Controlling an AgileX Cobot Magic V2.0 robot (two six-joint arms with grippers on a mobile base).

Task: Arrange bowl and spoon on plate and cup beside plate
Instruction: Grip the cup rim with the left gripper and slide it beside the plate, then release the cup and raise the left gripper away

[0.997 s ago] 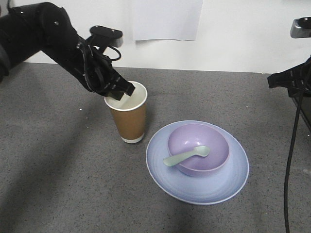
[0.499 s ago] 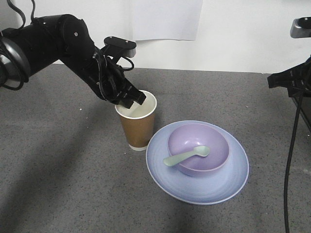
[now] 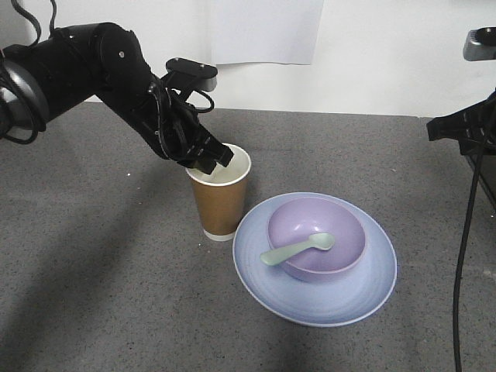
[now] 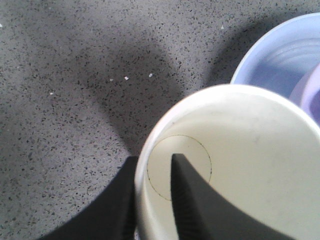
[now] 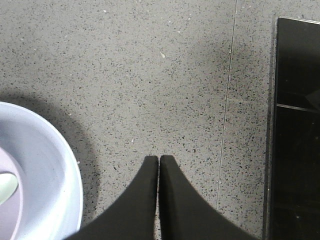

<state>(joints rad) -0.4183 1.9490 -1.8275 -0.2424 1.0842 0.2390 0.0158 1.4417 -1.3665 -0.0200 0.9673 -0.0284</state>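
Note:
The brown paper cup [image 3: 221, 205] stands upright on the grey table, just left of the pale blue plate [image 3: 325, 306]. On the plate sits the lavender bowl [image 3: 325, 221], and the mint spoon [image 3: 298, 248] lies across the bowl's rim. My left gripper [image 3: 209, 159] straddles the cup's left rim. In the left wrist view one finger of that gripper [image 4: 154, 157] is outside the cup [image 4: 240, 165] and one inside, with a gap showing beside the wall. My right gripper [image 5: 159, 157] hangs shut and holds nothing, right of the plate [image 5: 55, 185].
A white paper sheet [image 3: 267, 31] hangs on the back wall. The right arm [image 3: 465, 128] and its cable [image 3: 465, 248] stand at the right edge. A black panel [image 5: 295, 130] lies on the table to the right of my right gripper.
My left gripper carried the cup to the right until it stood beside the plate. Over the last half second they have hardly moved. The right arm is still.

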